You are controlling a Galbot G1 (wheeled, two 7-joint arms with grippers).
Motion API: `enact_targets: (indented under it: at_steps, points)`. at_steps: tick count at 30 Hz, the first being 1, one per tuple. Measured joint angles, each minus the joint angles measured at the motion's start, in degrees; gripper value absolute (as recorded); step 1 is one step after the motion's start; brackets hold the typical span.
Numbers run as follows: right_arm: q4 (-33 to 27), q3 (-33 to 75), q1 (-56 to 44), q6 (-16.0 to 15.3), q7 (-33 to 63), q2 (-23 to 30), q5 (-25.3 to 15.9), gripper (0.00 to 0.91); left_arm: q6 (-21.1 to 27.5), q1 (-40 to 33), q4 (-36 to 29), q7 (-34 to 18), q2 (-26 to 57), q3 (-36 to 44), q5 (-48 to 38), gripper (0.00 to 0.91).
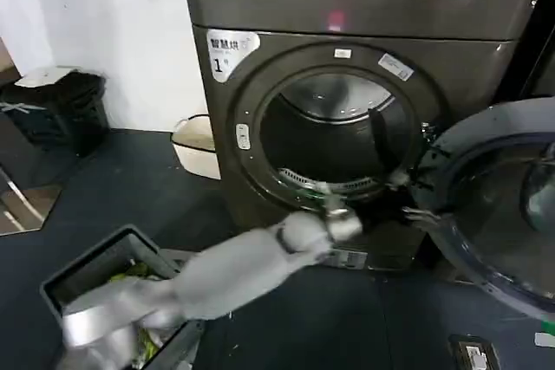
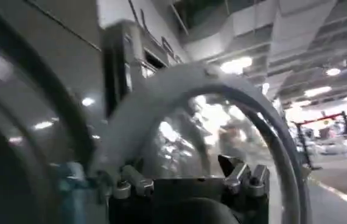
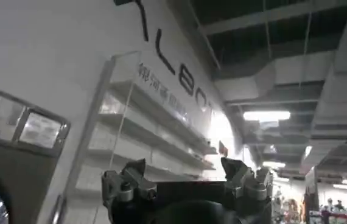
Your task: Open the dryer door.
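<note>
Already the dryer door (image 1: 499,205) hung wide beside the dryer (image 1: 364,6); the left pincer (image 1: 334,214), fingers spread and empty below the drum mouth, risked snagging its rim.

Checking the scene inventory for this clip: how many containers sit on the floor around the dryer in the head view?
3: a black bin far left by the wall, a white basin beside the dryer, and a grey basket near the left arm. Others may be hidden.

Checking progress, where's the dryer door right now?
In the head view the dryer door hangs swung open at the dryer's right side, with the left gripper just left of it.
</note>
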Motion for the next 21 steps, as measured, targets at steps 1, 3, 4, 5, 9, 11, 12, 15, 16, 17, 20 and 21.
enact_targets:
  at_steps: [1, 3, 4, 5, 9, 11, 12, 15, 16, 17, 20, 21]
  points:
    - [-0.1, 0.2, 0.2, 0.0, 0.2, -0.1, -0.1, 0.907, 0.0, -0.2, -1.3, 0.0, 2.2, -0.1, -0.4, 0.907]
    - [-0.3, 0.7, 0.5, 0.0, 0.8, -0.4, -0.7, 0.907, 0.5, -0.5, -3.9, 0.1, 6.9, -0.1, -1.9, 0.907]
    - [-0.4, 0.9, 0.6, 0.0, 0.9, -0.6, -1.3, 0.907, 0.7, -0.6, -5.1, 0.3, 9.1, -0.1, -2.7, 0.907]
    - [-0.4, 1.1, 0.6, 0.0, 0.9, -0.7, -2.0, 0.907, 1.3, -0.7, -6.3, 0.5, 11.2, 0.0, -3.6, 0.907]
    - [-0.3, 1.9, 0.7, -1.2, 1.1, -1.4, -2.6, 0.907, 3.4, -1.2, -9.5, 2.0, 20.9, 1.3, -1.6, 0.907]
    - [-0.4, 2.2, 0.7, -1.4, 1.1, -1.8, -2.6, 0.907, 4.7, -1.3, -10.6, 3.7, 25.5, 1.8, -2.2, 0.907]
    - [-0.5, 2.2, 0.8, -1.6, 1.1, -2.0, -2.7, 0.907, 5.7, -1.4, -10.8, 4.3, 27.8, 1.9, -1.4, 0.907]
    - [-1.0, 2.0, 1.0, -1.5, 0.6, -2.5, -3.9, 0.907, 9.5, -1.1, -10.4, 5.8, 33.4, 1.3, -0.8, 0.907]
    - [-1.4, 2.0, 1.1, -1.4, 0.6, -2.7, -4.8, 0.907, 10.2, -1.1, -10.0, 6.2, 35.1, 1.3, -0.5, 0.907]
    - [-1.8, 2.0, 1.1, -1.4, 0.6, -3.1, -5.7, 0.907, 10.3, -1.0, -9.7, 7.0, 36.4, 1.2, 0.1, 0.907]
    - [-2.7, 1.7, 1.2, -1.5, 0.5, -3.8, -6.6, 0.907, 12.6, -1.6, -8.9, 8.7, 40.6, 1.2, -0.8, 0.907]
    - [-2.9, 1.6, 1.3, -1.6, 0.6, -4.0, -6.8, 0.907, 12.9, -1.9, -8.4, 9.3, 42.0, 1.2, -1.2, 0.907]
